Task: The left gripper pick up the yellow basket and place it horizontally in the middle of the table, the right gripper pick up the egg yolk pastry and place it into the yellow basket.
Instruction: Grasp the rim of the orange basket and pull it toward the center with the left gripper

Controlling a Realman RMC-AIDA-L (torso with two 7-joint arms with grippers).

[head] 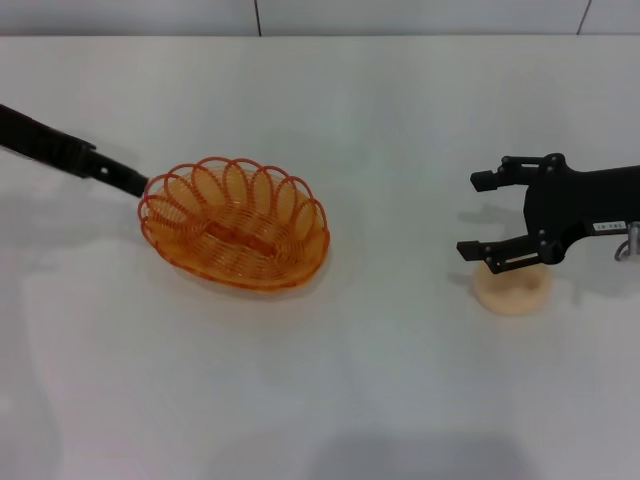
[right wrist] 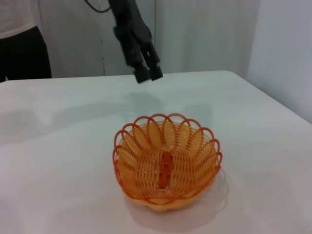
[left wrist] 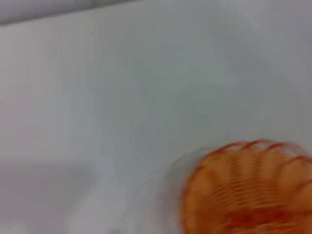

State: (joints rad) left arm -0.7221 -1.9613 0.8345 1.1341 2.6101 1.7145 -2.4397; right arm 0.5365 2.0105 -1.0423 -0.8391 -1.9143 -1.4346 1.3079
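The yellow basket [head: 235,225] stands upright, left of the middle of the table [head: 350,400]. It also shows in the left wrist view [left wrist: 248,190] and the right wrist view [right wrist: 165,168], and it holds nothing. My left gripper [head: 135,182] is just off the basket's left end, apart from it. In the right wrist view it [right wrist: 147,74] hangs above the table beyond the basket, fingers open and empty. My right gripper [head: 478,215] is open at the right. Its lower finger is over the top edge of the egg yolk pastry [head: 512,288], which lies on the table.
A person in a pale top and black trousers stands behind the table's far side. A pale curtain or wall [right wrist: 204,34] is behind the table. The table's far edge [head: 300,36] runs along the top of the head view.
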